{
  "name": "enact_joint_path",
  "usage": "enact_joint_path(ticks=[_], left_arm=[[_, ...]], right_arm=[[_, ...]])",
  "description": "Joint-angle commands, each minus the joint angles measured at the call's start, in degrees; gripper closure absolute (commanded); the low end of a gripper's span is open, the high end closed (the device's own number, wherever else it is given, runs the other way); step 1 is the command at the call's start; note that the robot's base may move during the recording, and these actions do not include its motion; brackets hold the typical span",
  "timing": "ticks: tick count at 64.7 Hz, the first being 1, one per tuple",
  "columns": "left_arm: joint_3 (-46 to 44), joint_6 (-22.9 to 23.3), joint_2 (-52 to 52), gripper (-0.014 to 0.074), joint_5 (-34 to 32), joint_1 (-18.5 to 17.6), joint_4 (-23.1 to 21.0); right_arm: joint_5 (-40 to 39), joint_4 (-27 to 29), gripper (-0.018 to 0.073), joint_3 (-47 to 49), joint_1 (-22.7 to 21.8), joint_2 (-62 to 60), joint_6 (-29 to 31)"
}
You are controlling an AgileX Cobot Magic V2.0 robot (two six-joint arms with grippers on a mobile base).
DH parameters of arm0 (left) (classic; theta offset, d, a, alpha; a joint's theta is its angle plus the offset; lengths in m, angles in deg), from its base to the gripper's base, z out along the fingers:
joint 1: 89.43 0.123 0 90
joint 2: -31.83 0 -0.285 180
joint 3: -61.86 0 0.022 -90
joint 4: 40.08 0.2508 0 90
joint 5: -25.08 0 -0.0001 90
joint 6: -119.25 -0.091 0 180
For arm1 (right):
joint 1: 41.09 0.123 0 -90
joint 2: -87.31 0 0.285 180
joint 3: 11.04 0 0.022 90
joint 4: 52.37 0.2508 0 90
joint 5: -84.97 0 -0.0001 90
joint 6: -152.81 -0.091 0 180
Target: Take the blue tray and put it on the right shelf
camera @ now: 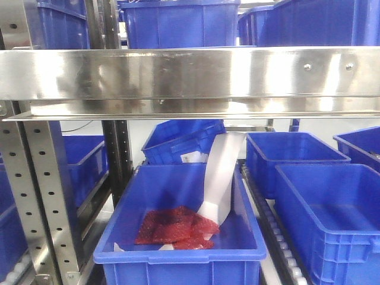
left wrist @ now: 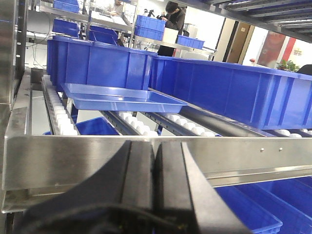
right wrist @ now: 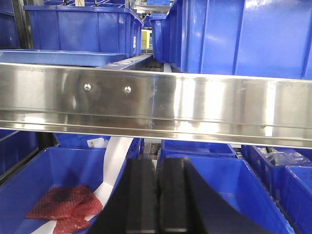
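The blue tray (left wrist: 122,96) is shallow, light blue and empty. It rests on the white roller tracks (left wrist: 141,126) of the steel shelf (left wrist: 73,156), behind the front beam. Its edge also shows in the right wrist view (right wrist: 63,57) above the beam (right wrist: 195,105). My left gripper (left wrist: 155,151) is shut and empty, just in front of the beam and apart from the tray. My right gripper (right wrist: 158,170) is shut and empty, below the beam. In the front view the beam (camera: 190,74) spans the frame; a thin edge of the tray shows just above it, and both grippers are out of that view.
Deep blue bins (left wrist: 97,66) (left wrist: 234,90) stand on the rollers behind and right of the tray. Below the beam a deep bin (camera: 178,225) holds red bubble wrap (camera: 175,227) and a white strip (camera: 221,175). More bins (camera: 326,214) sit to its right. A perforated upright (camera: 44,196) stands at left.
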Motion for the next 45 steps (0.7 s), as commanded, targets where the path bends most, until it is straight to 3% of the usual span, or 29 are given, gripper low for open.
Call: enact_joint_path(ticks=[1, 21, 31, 38, 45], left_arm=[[-1.71, 0.23, 0.10, 0.0645, -5.13, -0.02, -0.42], [-1.71, -0.07, 0.10, 0.0645, -4.66, -0.02, -0.42], [-0.97, -10.54, 1.38, 0.0645, -3.30, 2.71, -6.22], [0.00, -18.68, 6.52, 0.0645, 4.82, 7.54, -11.71], [1.43, -19.78, 14.64, 0.0645, 18.56, 11.86, -13.07]], right_arm=[[-5.13, 0.07, 0.0517, 1.27, -0.27, -1.19, -0.12], [-5.13, 0.07, 0.0517, 1.27, -0.27, -1.19, -0.12], [-5.13, 0.07, 0.0517, 1.27, -0.27, -1.19, -0.12], [-5.13, 0.07, 0.0517, 1.27, -0.27, -1.19, -0.12], [-5.13, 0.07, 0.0517, 1.27, -0.27, -1.19, -0.12]])
